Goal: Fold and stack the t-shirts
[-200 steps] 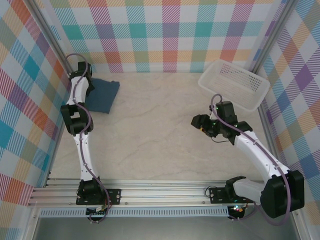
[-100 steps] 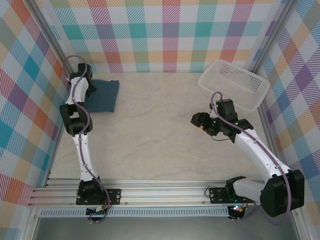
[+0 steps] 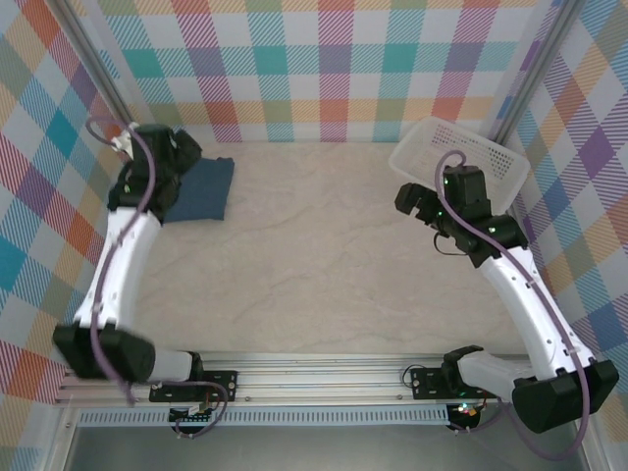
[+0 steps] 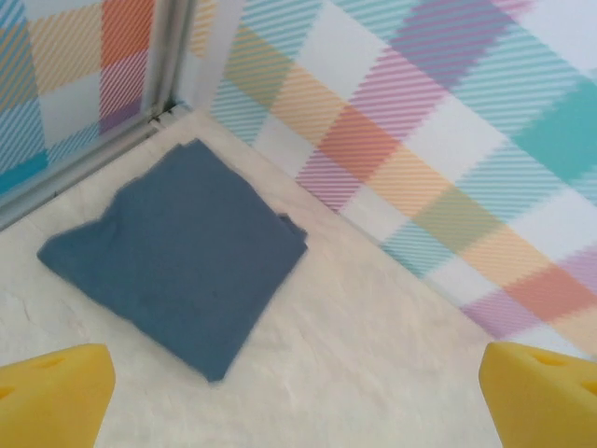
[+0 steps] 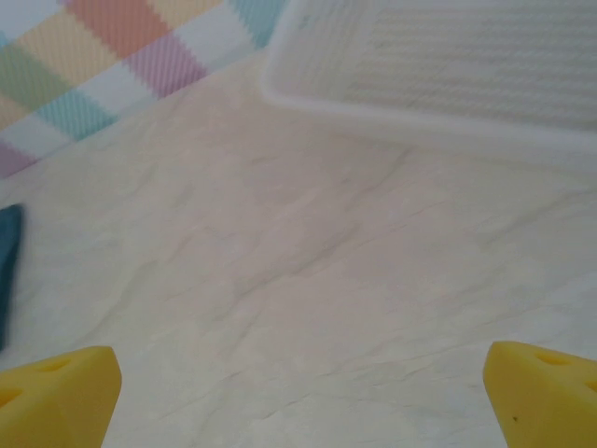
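T-shirt [image 4: 177, 252], folded — ahead of left hand [image 4: 298, 397]

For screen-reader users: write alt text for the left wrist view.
A folded dark teal-blue cotton t-shirt lies flat on a pale marbled table, near its corner by the plaid wall. The left gripper shows yellow jaws wide apart at the bottom corners, holding nothing.

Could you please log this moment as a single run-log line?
t-shirt: folded, far-left corner | left gripper: open, empty, near t-shirt | right gripper: open, empty, facing basket
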Motion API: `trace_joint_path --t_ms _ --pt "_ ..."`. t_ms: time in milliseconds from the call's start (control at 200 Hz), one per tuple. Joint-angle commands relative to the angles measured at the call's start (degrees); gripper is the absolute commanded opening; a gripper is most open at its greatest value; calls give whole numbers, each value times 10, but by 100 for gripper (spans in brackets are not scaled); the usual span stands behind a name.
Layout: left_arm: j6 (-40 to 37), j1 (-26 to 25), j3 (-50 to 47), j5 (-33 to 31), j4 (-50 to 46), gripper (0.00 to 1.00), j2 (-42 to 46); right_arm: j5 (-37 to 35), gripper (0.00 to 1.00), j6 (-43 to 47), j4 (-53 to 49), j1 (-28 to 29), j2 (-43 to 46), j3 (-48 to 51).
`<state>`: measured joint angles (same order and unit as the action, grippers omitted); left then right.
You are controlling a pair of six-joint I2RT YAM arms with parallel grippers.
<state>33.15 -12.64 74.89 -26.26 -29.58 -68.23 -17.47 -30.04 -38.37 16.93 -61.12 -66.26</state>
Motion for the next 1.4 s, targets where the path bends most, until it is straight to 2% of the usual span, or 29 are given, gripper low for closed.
trace_joint_path --t_ms 0,60,115,195,260,315,395,455,500,555,700,765,815,855,905,955,995,1055,1160,1205,1250,1295,1345,1395 --pt "-4 -81 -152 -190 1 100 70 -133 100 115 99 -8 64 129" --pt "-33 -84 -236 -183 8 100 118 -161 100 159 191 -8 110 221" --pt "-105 -84 -302 -173 16 100 146 -188 100 198 252 -9 130 289" --pt "-175 -84 -380 -160 51 100 180 -196 100 225 283 -21 119 346" --pt "-208 -84 -454 -152 125 100 217 -168 100 222 316 -41 93 380" --pt "-251 -83 -517 -131 248 100 240 -138 100 223 366 -54 64 406" --pt "-273 -72 -579 -112 370 100 217 -103 100 235 458 -68 8 434" --pt "-273 -58 -586 -103 412 100 161 -71 100 245 526 -80 -37 444" --pt "-282 -45 -583 -87 444 100 127 -49 100 257 541 -86 -64 431" --pt "-295 -26 -588 -64 518 100 88 -29 100 270 598 -94 -94 428" --pt "-287 50 -570 -1 646 100 -21 36 100 267 736 -129 -177 415" --pt "-272 74 -558 13 687 100 -63 54 100 280 757 -136 -212 394" --pt "-279 82 -548 30 722 100 -98 78 100 272 755 -149 -235 384" --pt "-276 86 -538 45 733 100 -126 85 100 267 792 -155 -249 396" --pt "-286 86 -539 58 771 100 -161 96 100 267 791 -159 -241 403" --pt "-289 83 -526 68 735 100 -157 103 100 269 825 -159 -241 421" --pt "-294 82 -535 66 762 100 -163 104 100 270 865 -160 -244 443" --pt "-299 78 -542 69 769 100 -160 85 100 265 988 -159 -275 486" --pt "-310 77 -539 101 777 100 -188 80 100 262 936 -159 -268 467" --pt "-319 79 -546 90 870 100 -234 85 100 264 893 -158 -265 448" --pt "-307 77 -515 93 745 100 -202 84 100 267 895 -156 -270 445" --pt "-320 72 -530 83 824 100 -227 85 100 265 887 -157 -267 444" --pt "-310 73 -517 86 762 100 -207 84 100 267 891 -157 -269 443" --pt "-315 73 -523 83 794 100 -217 84 100 266 887 -156 -269 442"
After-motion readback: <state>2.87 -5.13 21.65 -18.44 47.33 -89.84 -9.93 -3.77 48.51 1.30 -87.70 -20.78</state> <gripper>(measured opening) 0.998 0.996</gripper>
